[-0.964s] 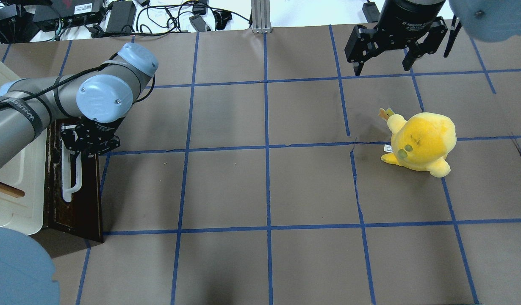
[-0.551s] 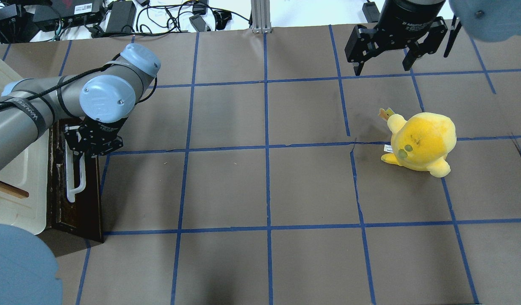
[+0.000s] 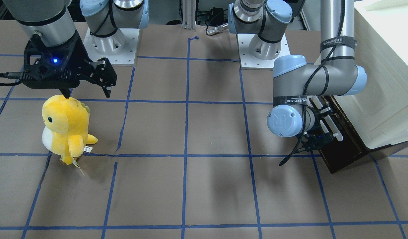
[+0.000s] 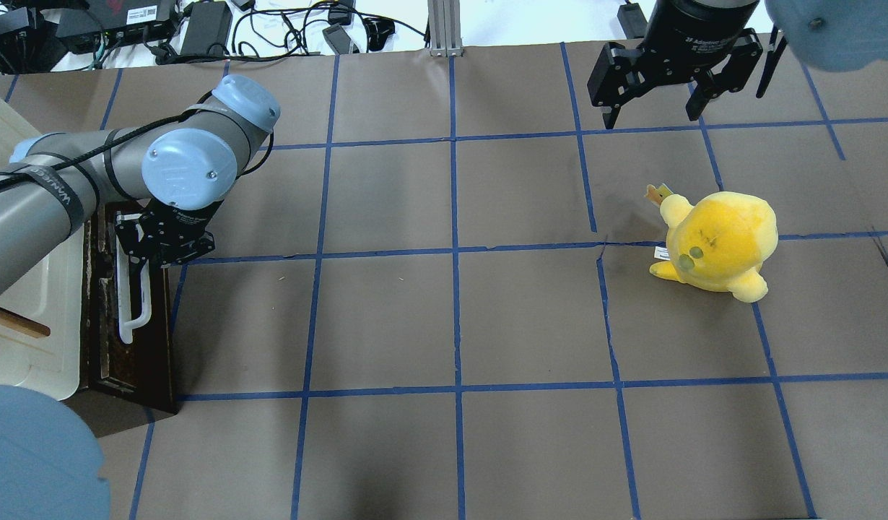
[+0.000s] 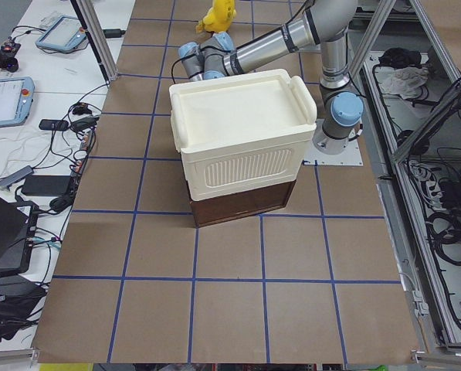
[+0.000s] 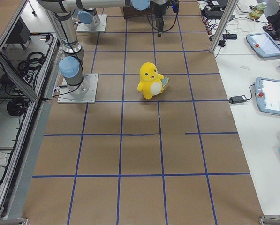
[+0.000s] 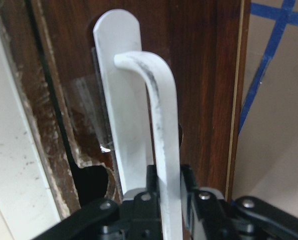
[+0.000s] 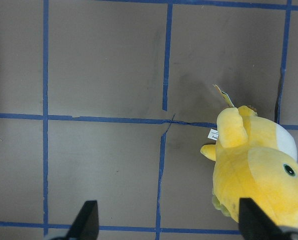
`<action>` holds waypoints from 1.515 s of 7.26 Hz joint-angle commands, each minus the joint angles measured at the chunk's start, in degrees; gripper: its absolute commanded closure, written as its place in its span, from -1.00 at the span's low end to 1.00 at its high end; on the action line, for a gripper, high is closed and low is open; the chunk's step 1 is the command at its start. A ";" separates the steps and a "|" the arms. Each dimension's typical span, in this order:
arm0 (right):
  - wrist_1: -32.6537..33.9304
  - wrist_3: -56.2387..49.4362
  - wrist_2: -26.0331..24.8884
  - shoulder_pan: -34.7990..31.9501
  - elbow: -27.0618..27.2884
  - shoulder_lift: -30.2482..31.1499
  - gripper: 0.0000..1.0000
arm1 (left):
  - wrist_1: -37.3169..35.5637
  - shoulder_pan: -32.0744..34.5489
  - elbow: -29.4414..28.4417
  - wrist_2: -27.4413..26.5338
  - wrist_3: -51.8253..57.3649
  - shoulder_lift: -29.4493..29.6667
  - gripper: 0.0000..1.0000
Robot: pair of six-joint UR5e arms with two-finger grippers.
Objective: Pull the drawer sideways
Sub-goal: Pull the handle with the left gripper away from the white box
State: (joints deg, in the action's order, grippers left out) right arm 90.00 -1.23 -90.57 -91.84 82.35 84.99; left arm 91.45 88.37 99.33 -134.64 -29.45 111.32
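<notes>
The left gripper [image 7: 167,197] clamps the white bar handle [image 7: 158,115] of the dark brown drawer [image 4: 151,354], at the left edge of the table [image 4: 386,318] beneath a cream cabinet [image 4: 32,318]. The right gripper [image 4: 652,119] hangs open, far right, beyond a yellow plush [image 4: 718,242].

Drawer [image 4: 130,365] and left pincer [image 4: 139,261] barely moved
</notes>
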 commanded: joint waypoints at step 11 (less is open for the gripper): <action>0.00 0.00 0.04 0.00 0.00 0.00 -1.00 | 1.10 1.19 -0.89 0.52 0.54 -1.01 1.00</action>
State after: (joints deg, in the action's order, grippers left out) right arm 90.00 -1.25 -90.52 -91.84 82.35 84.99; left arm 92.13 89.56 98.43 -133.98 -29.04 110.61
